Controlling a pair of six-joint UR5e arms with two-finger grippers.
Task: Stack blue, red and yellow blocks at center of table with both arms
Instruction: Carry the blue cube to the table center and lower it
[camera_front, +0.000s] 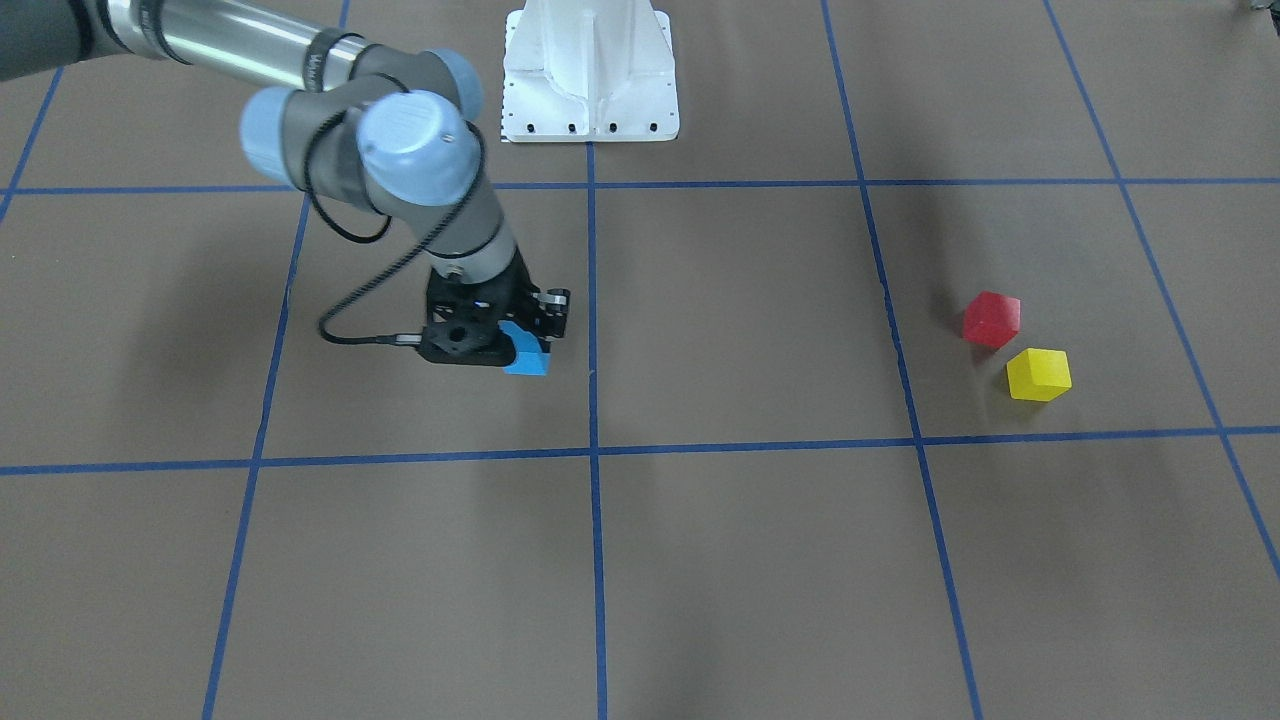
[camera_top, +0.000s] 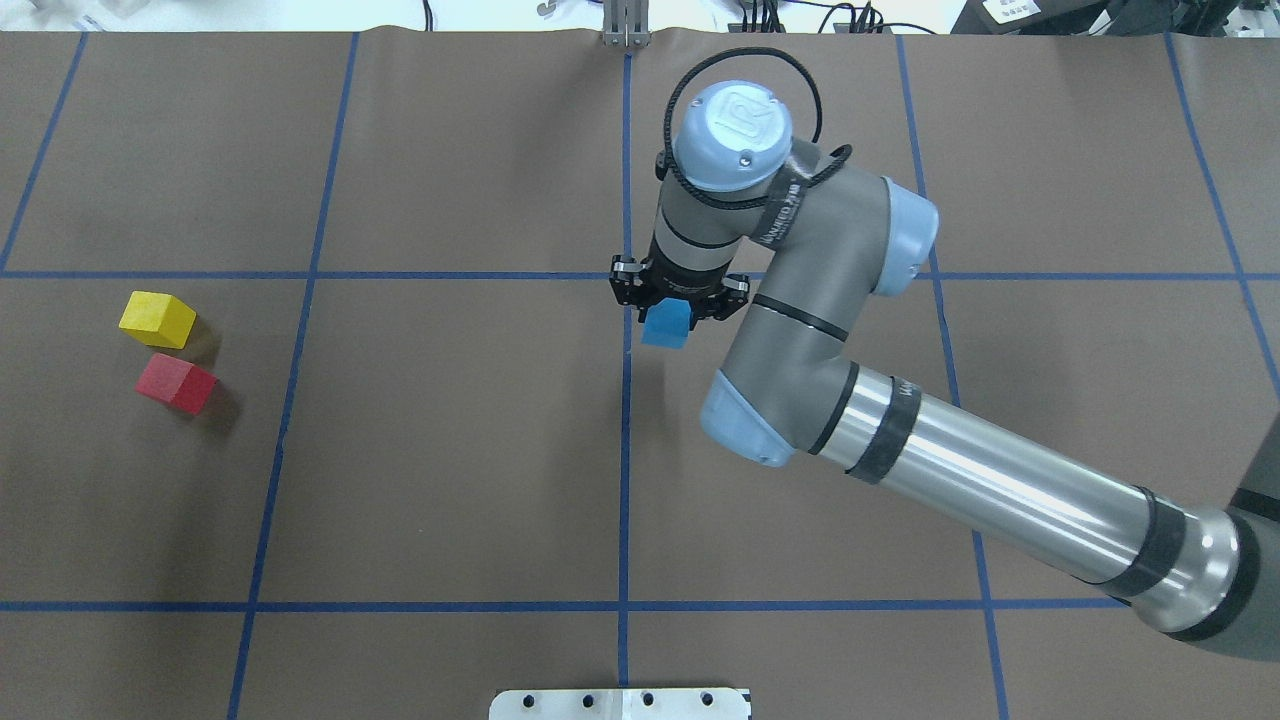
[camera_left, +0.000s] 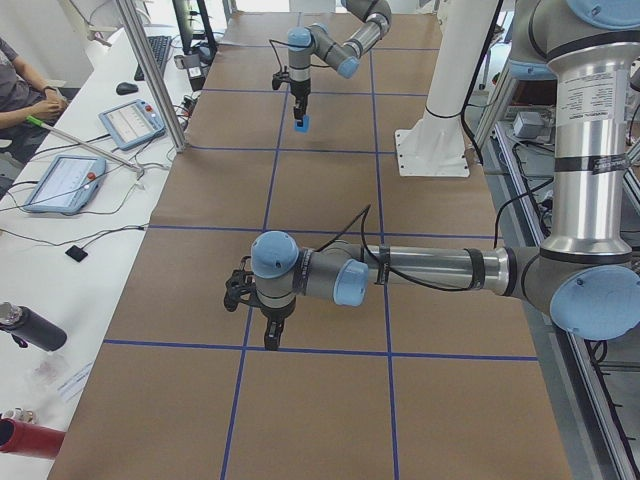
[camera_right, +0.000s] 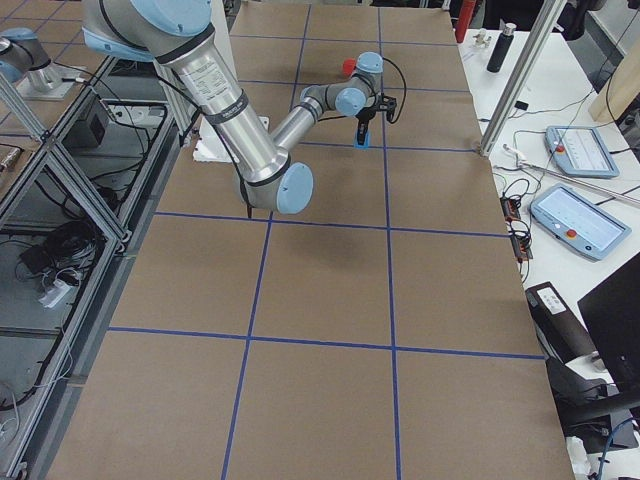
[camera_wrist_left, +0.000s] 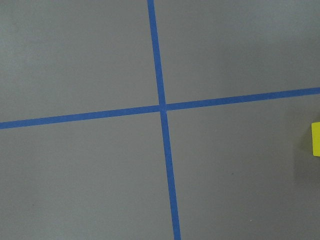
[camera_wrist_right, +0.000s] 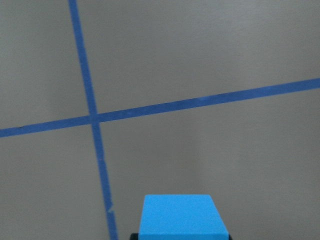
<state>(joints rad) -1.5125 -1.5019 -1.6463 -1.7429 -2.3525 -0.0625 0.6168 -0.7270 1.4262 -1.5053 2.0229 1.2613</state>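
Observation:
My right gripper (camera_front: 522, 343) is shut on the blue block (camera_front: 527, 354) and holds it low over the table, just beside the centre tape line. The block also shows in the overhead view (camera_top: 667, 325) and at the bottom of the right wrist view (camera_wrist_right: 182, 216). The red block (camera_top: 176, 383) and the yellow block (camera_top: 157, 318) lie close together on my left side of the table; they also show in the front view, red block (camera_front: 991, 319) and yellow block (camera_front: 1038, 374). My left gripper (camera_left: 270, 338) shows only in the exterior left view, so I cannot tell whether it is open. The left wrist view catches the yellow block's edge (camera_wrist_left: 316, 139).
Blue tape lines (camera_top: 625, 450) divide the brown table into squares. The white robot base (camera_front: 590, 80) stands at the table's robot-side edge. A side bench with tablets (camera_left: 65, 180) and an operator (camera_left: 15, 90) runs along the far side.

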